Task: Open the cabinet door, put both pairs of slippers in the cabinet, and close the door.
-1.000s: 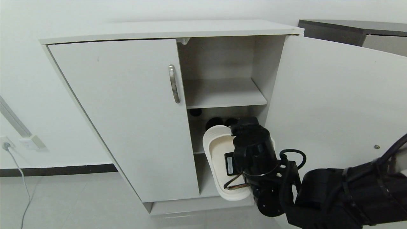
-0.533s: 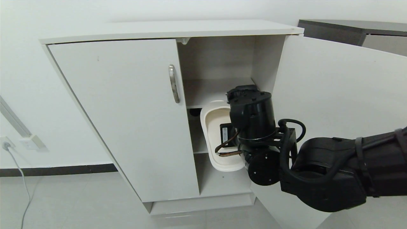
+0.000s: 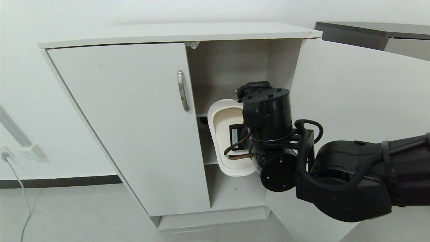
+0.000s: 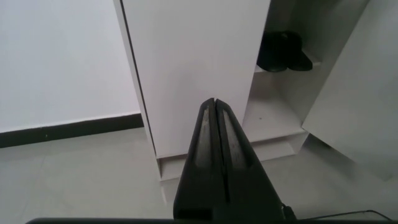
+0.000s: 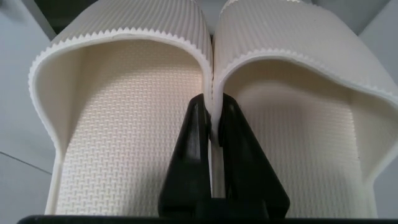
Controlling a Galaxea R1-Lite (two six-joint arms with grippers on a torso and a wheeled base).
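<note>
At the right pincer: jaws narrow, pinched on the two touching inner walls of the white slippers; a thin hold, I'd say
Where the pair is: off the floor before the open side of the cabinet, between the shut left door and the open right door; toe end about level with the upper shelf
Pointing: toes away from the wrist, up and toward the cabinet; long axis steep, nearly upright from the head camera; slippers side by side
Risk, shelf: pushed straight in, the toes could catch the shelf's front edge; I'd level first
Risk, grip: soft walls could slide from the pinch; one slipper might drop
Risk, door: pair just beside the shut door's edge; sideways drift would scrape
Black slippers: on the middle shelf
Left pincer: jaws together, empty, low, facing the cabinet's foot
</note>
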